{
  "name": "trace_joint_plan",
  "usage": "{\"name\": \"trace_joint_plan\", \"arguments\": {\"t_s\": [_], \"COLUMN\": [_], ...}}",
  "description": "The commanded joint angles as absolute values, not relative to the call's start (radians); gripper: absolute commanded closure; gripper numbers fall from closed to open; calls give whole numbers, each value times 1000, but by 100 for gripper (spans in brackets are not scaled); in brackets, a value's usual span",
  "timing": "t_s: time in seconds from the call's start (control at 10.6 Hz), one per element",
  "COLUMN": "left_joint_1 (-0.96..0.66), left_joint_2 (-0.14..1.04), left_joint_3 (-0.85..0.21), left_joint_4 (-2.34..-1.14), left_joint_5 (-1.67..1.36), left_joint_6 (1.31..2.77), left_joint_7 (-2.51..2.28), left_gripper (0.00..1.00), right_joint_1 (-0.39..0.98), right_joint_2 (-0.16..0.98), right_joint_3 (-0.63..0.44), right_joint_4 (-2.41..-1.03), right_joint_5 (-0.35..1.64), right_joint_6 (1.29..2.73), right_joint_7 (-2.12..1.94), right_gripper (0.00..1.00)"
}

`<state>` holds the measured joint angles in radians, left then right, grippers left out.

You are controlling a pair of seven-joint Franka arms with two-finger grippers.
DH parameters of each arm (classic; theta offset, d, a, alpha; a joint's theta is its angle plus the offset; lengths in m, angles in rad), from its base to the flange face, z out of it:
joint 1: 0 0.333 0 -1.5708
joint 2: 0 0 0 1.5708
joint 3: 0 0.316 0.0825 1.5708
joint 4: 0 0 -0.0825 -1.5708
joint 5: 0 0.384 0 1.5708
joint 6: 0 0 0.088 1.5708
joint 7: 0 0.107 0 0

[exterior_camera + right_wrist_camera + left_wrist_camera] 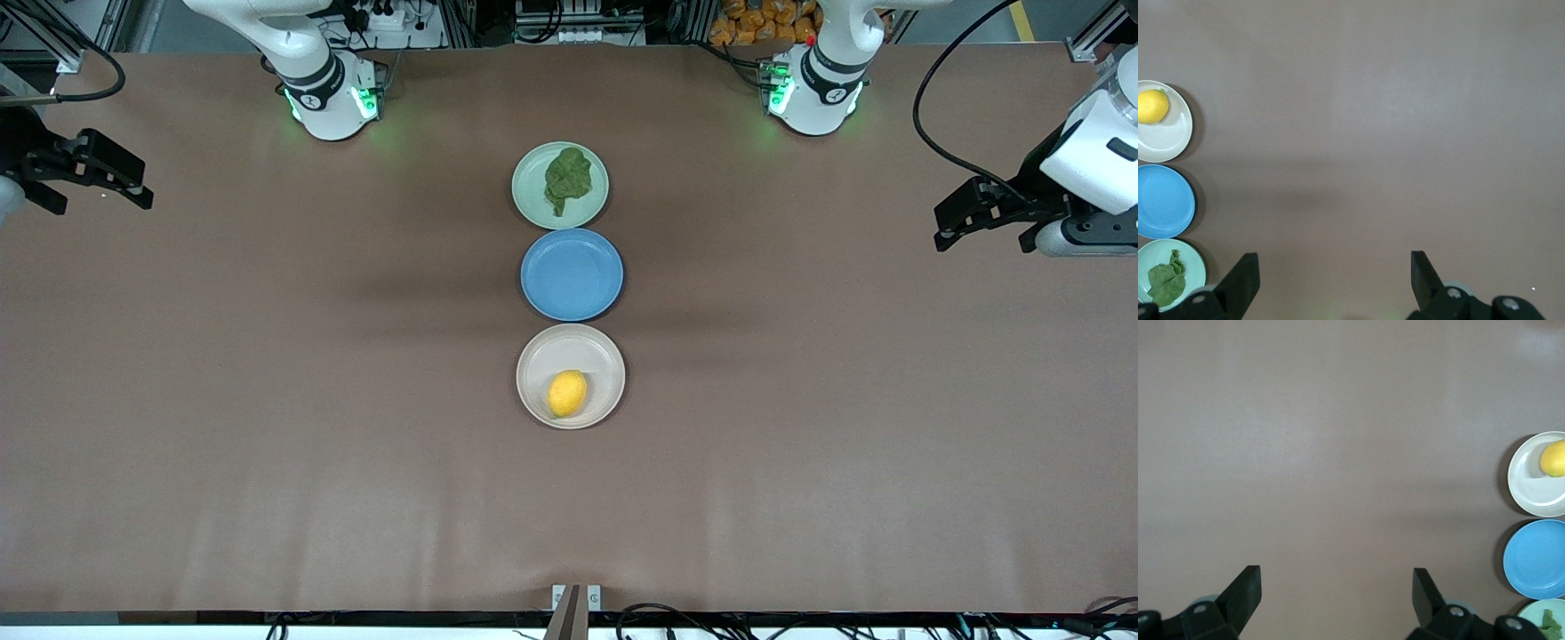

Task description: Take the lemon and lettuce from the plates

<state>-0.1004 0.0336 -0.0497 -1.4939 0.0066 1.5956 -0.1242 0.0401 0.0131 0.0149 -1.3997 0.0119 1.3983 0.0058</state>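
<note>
The yellow lemon (567, 393) lies on the beige-cream plate (601, 349), the plate nearest the front camera. The dark green lettuce (567, 179) lies on the mint green plate (530, 172), the plate nearest the robots' bases. My left gripper (944, 229) is open and empty, up over the left arm's end of the table. My right gripper (140, 188) is open and empty over the right arm's end. Both are well away from the plates. The left wrist view shows the lemon (1554, 457) and lettuce (1552, 625); the right wrist view shows the lemon (1151, 106) and lettuce (1167, 281).
An empty blue plate (572, 274) sits between the two task plates, all three in a line at the table's middle. The brown table (267, 400) stretches wide on both sides. Cables and racks stand by the arm bases.
</note>
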Motion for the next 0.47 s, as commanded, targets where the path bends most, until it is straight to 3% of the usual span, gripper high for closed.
{"name": "trace_joint_plan", "arguments": {"t_s": [0.0, 0.38], "left_joint_1": [-97, -103], "left_joint_2": [26, 75], "left_joint_3": [-52, -80], "left_joint_4": [-1491, -1488], "left_joint_5": [-6, -5], "left_joint_6": [1578, 1578], "left_joint_7": [-89, -104], "left_gripper": [0, 0], "right_joint_1": [25, 29], "right_joint_2": [26, 26], "right_joint_3": [11, 12], "right_joint_4": [-1382, -1387], "right_joint_5": [18, 18], "right_joint_6": [1359, 1361], "right_joint_7": [-8, -2], "right_gripper": [0, 0]}}
